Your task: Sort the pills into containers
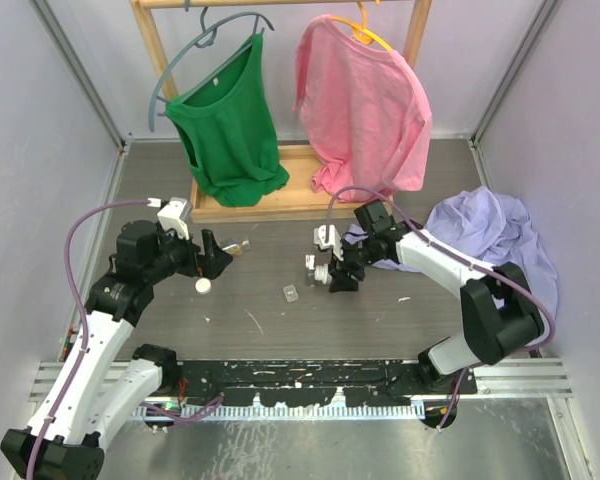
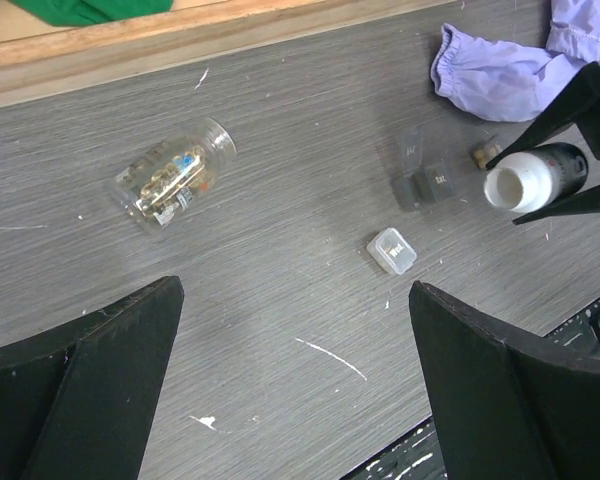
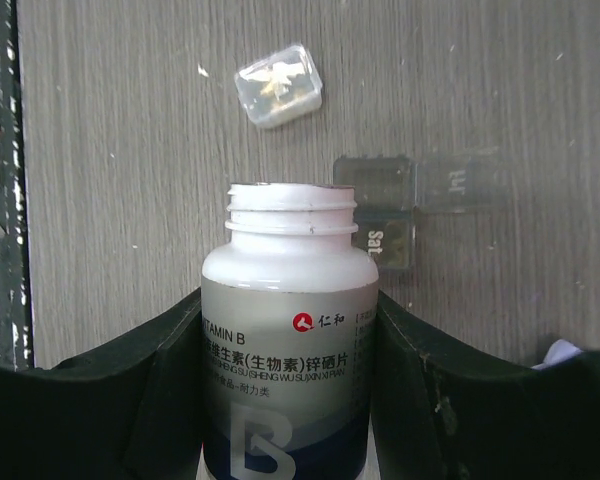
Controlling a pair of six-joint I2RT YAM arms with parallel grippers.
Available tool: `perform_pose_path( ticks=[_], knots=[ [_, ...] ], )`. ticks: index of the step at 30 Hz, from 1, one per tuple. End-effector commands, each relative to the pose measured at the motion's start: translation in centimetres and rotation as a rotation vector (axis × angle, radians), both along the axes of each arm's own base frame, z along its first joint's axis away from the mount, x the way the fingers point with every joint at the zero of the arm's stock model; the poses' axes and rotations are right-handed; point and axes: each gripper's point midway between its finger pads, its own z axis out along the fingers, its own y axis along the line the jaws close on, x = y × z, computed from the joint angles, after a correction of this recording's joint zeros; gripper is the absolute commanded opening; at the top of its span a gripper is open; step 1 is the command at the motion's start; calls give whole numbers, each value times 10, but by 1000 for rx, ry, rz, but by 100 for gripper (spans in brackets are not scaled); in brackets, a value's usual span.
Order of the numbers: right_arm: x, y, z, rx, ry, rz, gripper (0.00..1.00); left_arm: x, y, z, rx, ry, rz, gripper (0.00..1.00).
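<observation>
My right gripper (image 3: pixel 290 300) is shut on an uncapped white vitamin bottle (image 3: pixel 288 330), held low over the table and tipped on its side; the bottle also shows in the top view (image 1: pixel 330 275). Just past its mouth lie dark squarish tubs (image 3: pixel 385 215), one marked "Sat", with a clear flap (image 3: pixel 460 185) open. A small clear tub (image 3: pixel 279 85) holding a few pills lies farther on, also seen in the left wrist view (image 2: pixel 392 250). My left gripper (image 2: pixel 295 380) is open and empty above bare table. A clear jar of pills (image 2: pixel 172 180) lies on its side ahead of it.
A white cap (image 1: pixel 202 285) lies on the table below my left gripper (image 1: pixel 215 255). A wooden rack (image 1: pixel 270 205) with a green shirt (image 1: pixel 230 125) and a pink shirt (image 1: pixel 365 100) stands at the back. A lavender cloth (image 1: pixel 490 235) lies at the right.
</observation>
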Motion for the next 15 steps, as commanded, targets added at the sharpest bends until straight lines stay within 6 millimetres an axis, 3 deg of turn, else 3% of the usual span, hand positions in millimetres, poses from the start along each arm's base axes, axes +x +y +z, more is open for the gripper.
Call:
perform_pose_path(
  ticks=[1, 15],
  knots=[
    [20, 5, 6, -57, -73, 0, 1, 4, -3, 18, -33, -75, -7, 98],
    [37, 0, -20, -208, -41, -18, 1, 4, -3, 19, -33, -77, -8, 98]
  ],
)
